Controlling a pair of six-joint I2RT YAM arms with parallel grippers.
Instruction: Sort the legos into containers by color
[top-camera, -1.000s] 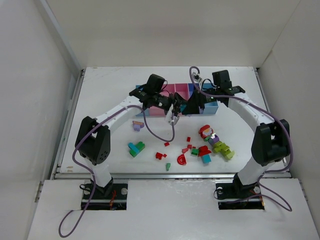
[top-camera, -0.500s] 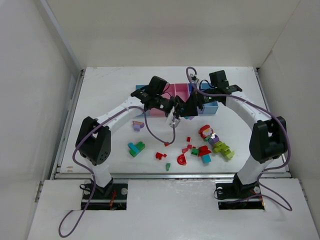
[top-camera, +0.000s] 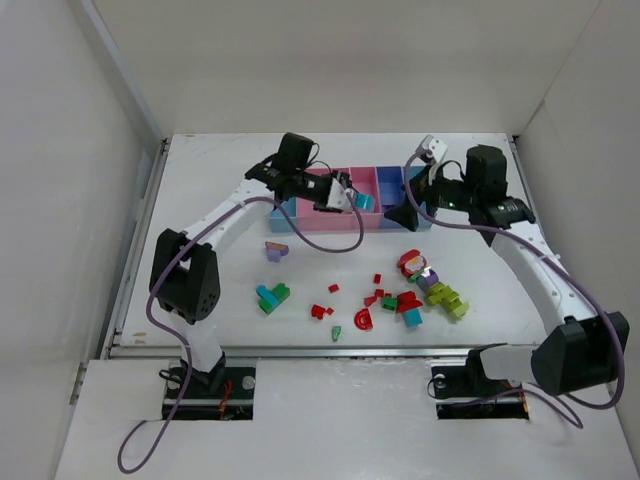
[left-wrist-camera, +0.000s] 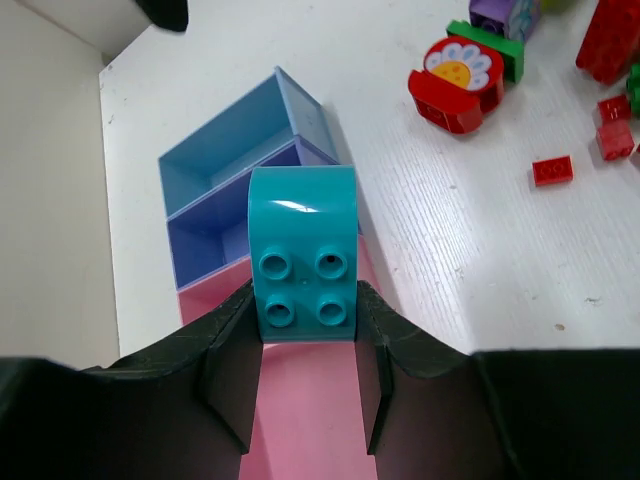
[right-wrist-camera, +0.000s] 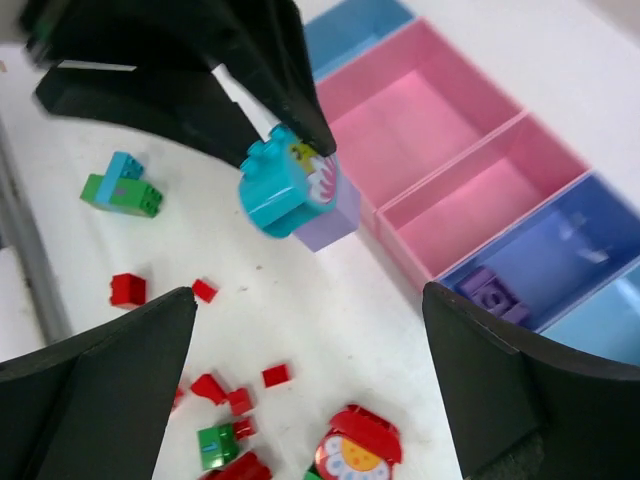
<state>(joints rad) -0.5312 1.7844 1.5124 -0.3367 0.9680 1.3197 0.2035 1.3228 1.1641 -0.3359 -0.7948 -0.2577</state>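
legos (top-camera: 408, 300) mostly lie on the worktop (top-camera: 220, 260); my right hand (right-wrist-camera: 308, 300) has sprung wide and backed off, a purple piece (right-wrist-camera: 490, 295) now in the purple-blue bin (right-wrist-camera: 560, 250), while my left hand (left-wrist-camera: 305, 325) has carried a gripped teal brick (left-wrist-camera: 303, 250) over the pink bins (right-wrist-camera: 420, 130)

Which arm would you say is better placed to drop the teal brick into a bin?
Left. The left gripper grips the teal brick above the pink bins; the right gripper is open, empty and off to one side.
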